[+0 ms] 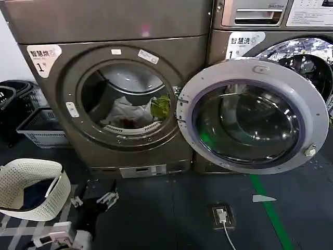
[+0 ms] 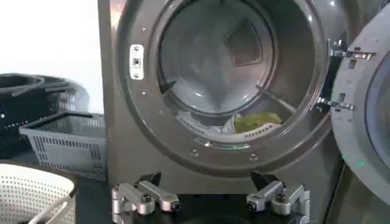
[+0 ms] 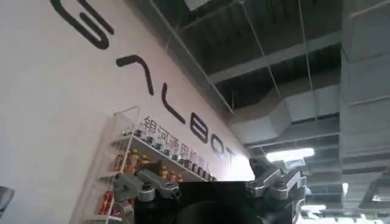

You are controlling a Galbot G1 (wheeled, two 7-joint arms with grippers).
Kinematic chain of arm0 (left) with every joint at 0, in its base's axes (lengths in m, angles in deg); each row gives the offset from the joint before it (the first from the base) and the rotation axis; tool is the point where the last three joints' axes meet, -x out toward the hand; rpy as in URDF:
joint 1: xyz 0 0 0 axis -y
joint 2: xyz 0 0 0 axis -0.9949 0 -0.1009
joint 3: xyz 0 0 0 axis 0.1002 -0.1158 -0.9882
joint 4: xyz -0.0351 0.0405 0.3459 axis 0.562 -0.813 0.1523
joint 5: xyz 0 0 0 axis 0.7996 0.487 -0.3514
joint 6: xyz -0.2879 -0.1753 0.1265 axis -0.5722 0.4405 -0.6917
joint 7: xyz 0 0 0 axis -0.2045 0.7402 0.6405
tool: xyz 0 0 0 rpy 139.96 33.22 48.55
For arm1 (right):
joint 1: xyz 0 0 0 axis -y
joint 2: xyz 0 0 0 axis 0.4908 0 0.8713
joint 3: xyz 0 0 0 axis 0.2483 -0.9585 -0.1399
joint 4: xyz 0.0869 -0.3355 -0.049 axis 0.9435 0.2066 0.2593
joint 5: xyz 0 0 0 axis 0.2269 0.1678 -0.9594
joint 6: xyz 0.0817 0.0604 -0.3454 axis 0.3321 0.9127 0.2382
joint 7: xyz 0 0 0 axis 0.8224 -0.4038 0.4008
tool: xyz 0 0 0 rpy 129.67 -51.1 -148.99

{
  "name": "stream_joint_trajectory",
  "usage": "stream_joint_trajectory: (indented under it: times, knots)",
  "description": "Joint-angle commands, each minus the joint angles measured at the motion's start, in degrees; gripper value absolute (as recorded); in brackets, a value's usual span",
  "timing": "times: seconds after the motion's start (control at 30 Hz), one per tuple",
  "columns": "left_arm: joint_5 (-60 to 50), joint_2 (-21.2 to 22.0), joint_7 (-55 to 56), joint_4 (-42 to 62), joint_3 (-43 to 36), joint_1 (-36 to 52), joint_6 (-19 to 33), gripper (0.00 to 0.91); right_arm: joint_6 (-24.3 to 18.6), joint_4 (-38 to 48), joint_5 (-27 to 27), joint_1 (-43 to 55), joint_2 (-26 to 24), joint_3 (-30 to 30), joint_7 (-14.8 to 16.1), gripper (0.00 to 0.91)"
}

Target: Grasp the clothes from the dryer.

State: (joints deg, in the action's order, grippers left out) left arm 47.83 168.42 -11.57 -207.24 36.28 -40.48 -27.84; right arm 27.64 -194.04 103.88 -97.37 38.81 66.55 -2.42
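Observation:
The dryer stands with its round door swung wide open to the right. Inside the drum lie the clothes: a white piece and a yellow-green piece near the front lip. The left wrist view faces the drum and also shows the green cloth beside the white one. My left gripper hangs low in front of the dryer, below the opening and well short of the clothes, open and holding nothing. My right gripper points up at a wall and ceiling, open and holding nothing.
A white perforated laundry basket sits on the floor at my left. A grey basket and black baskets stand beside the dryer. A second machine is behind the open door. A floor socket and green line lie ahead.

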Motion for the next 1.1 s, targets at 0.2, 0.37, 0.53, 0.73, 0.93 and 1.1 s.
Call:
stream_joint_trajectory:
  times: [0.2,0.37,0.53,0.73,0.93,1.1]
  knots:
    - [0.1,0.2,-0.21,-0.27,0.05,0.07,-0.07,0.907,-1.36,0.46,1.38,-0.07,-0.2,0.44,-0.59,0.907]
    - [0.06,0.34,-0.26,-0.23,-0.01,0.1,-0.07,0.907,-1.32,0.92,1.49,-0.12,-0.3,0.51,-1.01,0.907]
    - [-0.01,0.3,-0.32,-0.09,0.04,0.11,-0.02,0.907,-1.31,1.12,1.58,-0.17,-0.39,0.78,-1.01,0.907]
    - [0.04,0.26,-0.4,-0.37,0.01,0.07,-0.03,0.907,-1.3,0.74,1.46,-0.14,-0.15,0.62,-0.9,0.907]
    - [0.08,0.03,-0.41,-0.6,0.08,-0.08,-0.02,0.907,-1.33,0.55,1.38,-0.11,-0.13,0.48,-1.07,0.907]
    - [0.05,-0.02,-0.33,-0.59,-0.1,-0.12,0.01,0.907,-1.13,0.8,1.31,-0.28,-0.35,0.79,-1.85,0.907]
